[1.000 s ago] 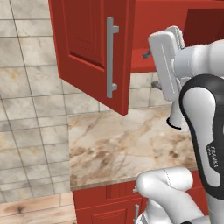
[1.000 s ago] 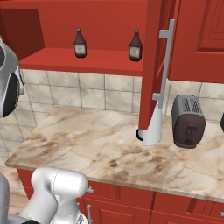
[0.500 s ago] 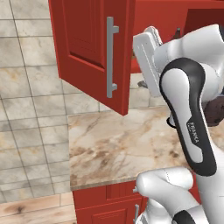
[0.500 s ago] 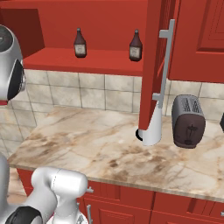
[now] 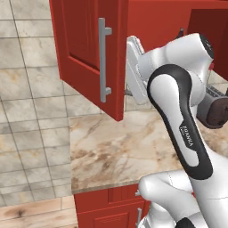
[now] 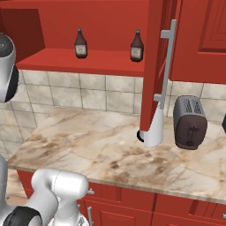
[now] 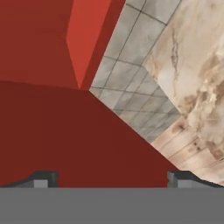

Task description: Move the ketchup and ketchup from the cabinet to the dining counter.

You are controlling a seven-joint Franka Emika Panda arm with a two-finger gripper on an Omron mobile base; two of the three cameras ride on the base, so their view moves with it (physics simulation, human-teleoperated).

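Two ketchup bottles stand upright on the red shelf of the open cabinet [image 6: 88,59], one on the left [image 6: 80,44] and one on the right [image 6: 137,46]. Each is dark red-brown with a pale label. My white hand [image 5: 135,67] hangs high beside the cabinet's open left door [image 5: 84,49], well short of the bottles. In the hand view my gripper [image 7: 111,179] is open, its fingertips [image 7: 41,179] wide apart with nothing between them, facing a red cabinet surface. The dining counter is out of view.
Below the cabinet runs a marbled worktop [image 6: 97,145] backed by tiles. On it stand a white paper-towel roll [image 6: 152,130] and a dark toaster [image 6: 190,121]. The open right door [image 6: 156,66] with its silver bar handle [image 6: 167,66] juts forward. Red drawer units [image 6: 132,207] sit underneath.
My arm has swung left, carrying the hand closer to the open left door and slightly lower. The bottles have not moved and the gripper has stayed open.
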